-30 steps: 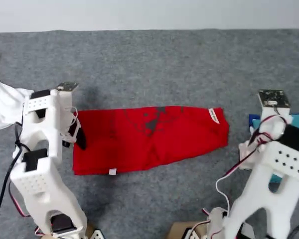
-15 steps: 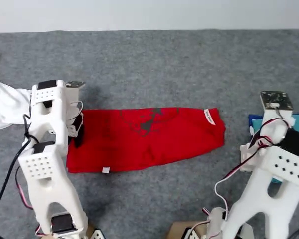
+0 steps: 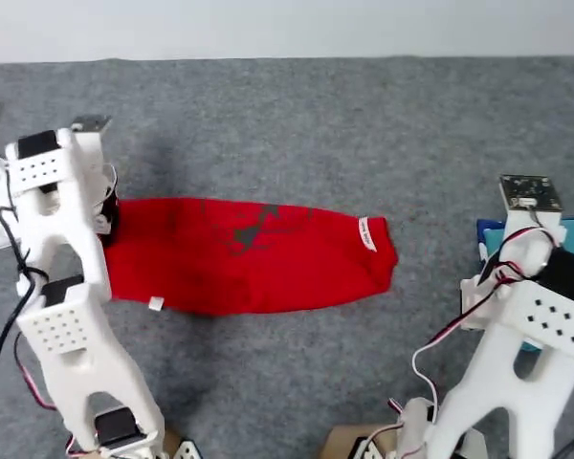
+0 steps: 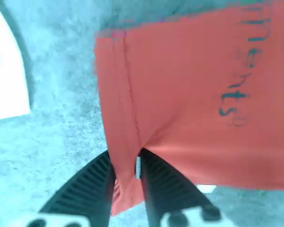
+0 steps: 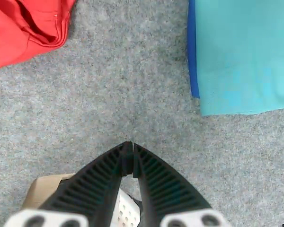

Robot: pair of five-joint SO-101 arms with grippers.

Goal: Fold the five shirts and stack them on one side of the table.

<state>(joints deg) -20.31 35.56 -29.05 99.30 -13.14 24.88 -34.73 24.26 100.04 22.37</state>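
Dark lettering (image 4: 233, 80) runs across the red shirt (image 4: 180, 123) (too blurred to read); its white tag (image 3: 366, 234) shows nothing legible.

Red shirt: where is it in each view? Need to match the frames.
High view: the red shirt lies lengthwise across the middle of the grey table, nearer the left side.
Left wrist view: its edge is pinched in the left gripper, with the cloth spreading beyond.
Right wrist view: one folded end shows, a bare gap away from the teal shirt.
Shared landmark: the grey table under it in all three.
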